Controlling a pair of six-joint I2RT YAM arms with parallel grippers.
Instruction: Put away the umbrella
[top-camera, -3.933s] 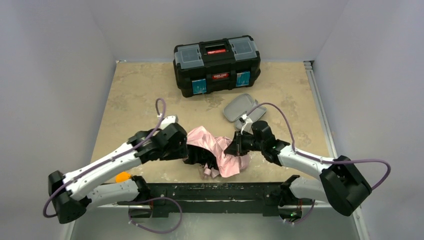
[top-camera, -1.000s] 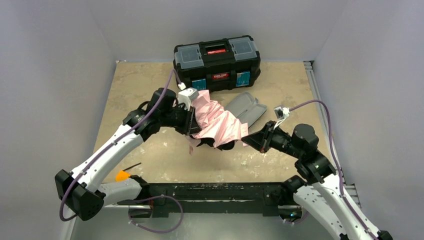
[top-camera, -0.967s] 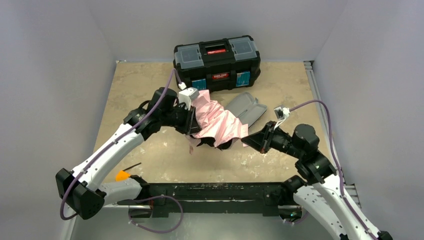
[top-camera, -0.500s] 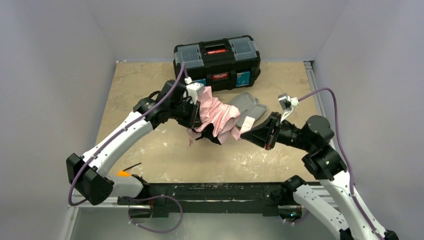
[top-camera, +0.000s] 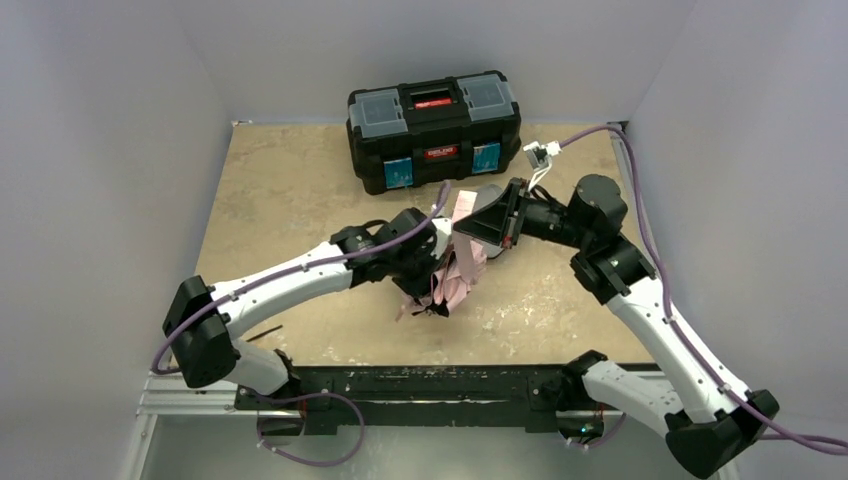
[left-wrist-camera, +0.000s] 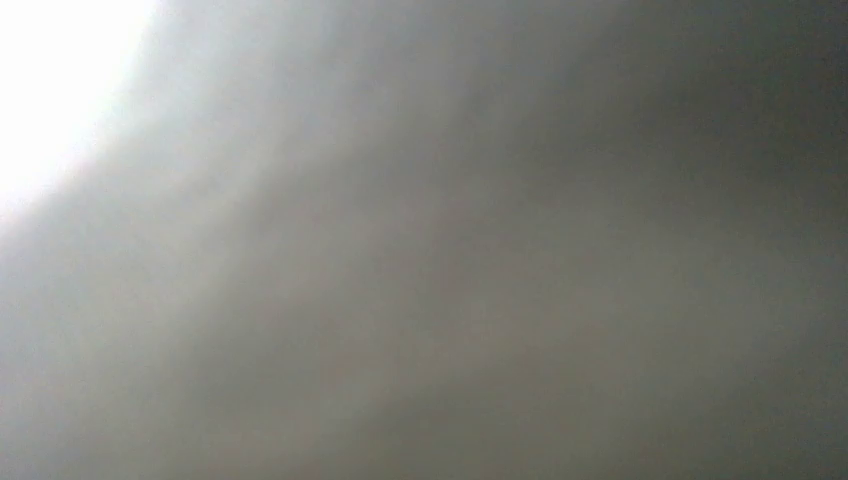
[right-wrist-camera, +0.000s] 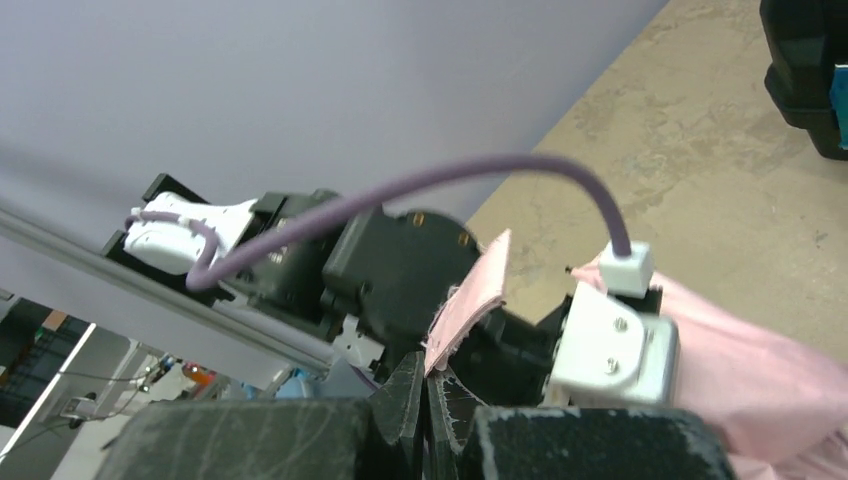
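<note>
The umbrella (top-camera: 457, 277) is a crumpled pale pink bundle with black ribs, hanging between my two grippers at the table's middle. My left gripper (top-camera: 430, 268) is pressed into its left side. Its fingers are buried in fabric and the bundle stays at its tip. The left wrist view is a grey blur with nothing readable. My right gripper (top-camera: 468, 222) is raised above the bundle and shut on a corner of the pink fabric (right-wrist-camera: 468, 300). In the right wrist view its jaws (right-wrist-camera: 428, 378) pinch that flap, with the left gripper's white camera mount (right-wrist-camera: 610, 345) close behind.
A black toolbox (top-camera: 433, 125) with a red handle stands closed at the back centre, and its corner shows in the right wrist view (right-wrist-camera: 805, 60). A small grey hard case (top-camera: 487, 192) lies in front of it, mostly hidden behind my right gripper.
My right arm has risen, pulling a corner of fabric upward. My left arm has stretched forward and lowered, so the umbrella now hangs narrower between the grippers.
</note>
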